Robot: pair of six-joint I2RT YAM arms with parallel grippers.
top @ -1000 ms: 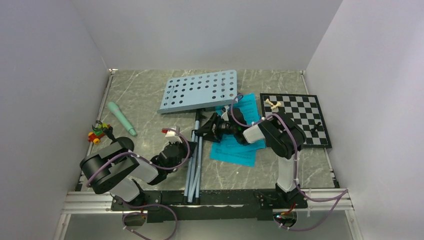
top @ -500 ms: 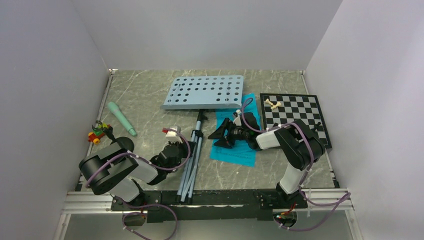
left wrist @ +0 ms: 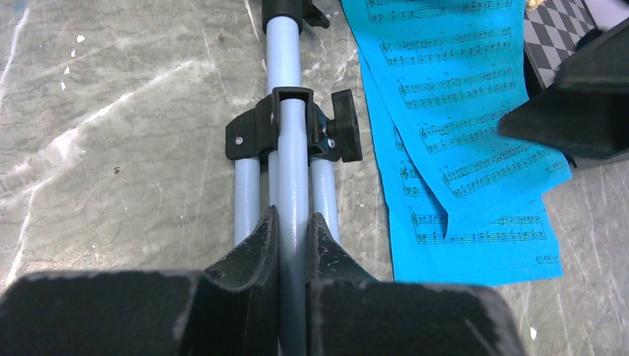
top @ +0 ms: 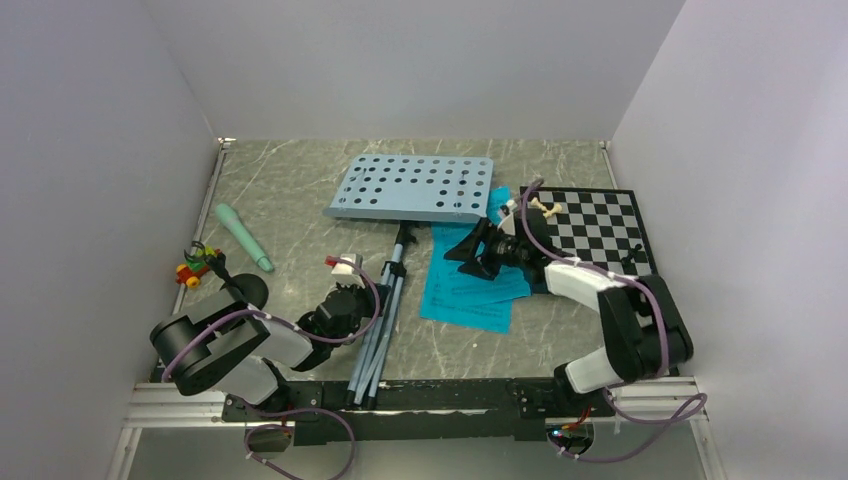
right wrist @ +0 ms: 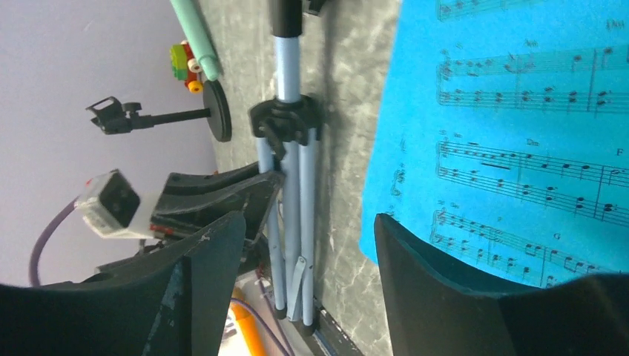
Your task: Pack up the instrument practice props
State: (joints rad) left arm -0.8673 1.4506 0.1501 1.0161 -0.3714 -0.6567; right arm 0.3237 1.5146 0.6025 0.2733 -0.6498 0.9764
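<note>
While left end effector (left wrist: 291, 219) clamps music stand (left wrist: 285, 52) | chessboard (top: 600, 232) (pieces (top: 545, 208) aboard) beside sheets (left wrist: 445, 81)

Premises assessed as a robotics laboratory test cell. Grounds: plain pale walls (top: 420, 70) close the grey marbled bench (top: 290, 190) at 9, 12 and 3 o'clock; an aluminium rail (top: 180, 405) at 6 o'clock carries the left arm (top: 215, 345) and right arm (top: 630, 330); purple cables (top: 645, 443) run exposed along both and below the rail
</note>
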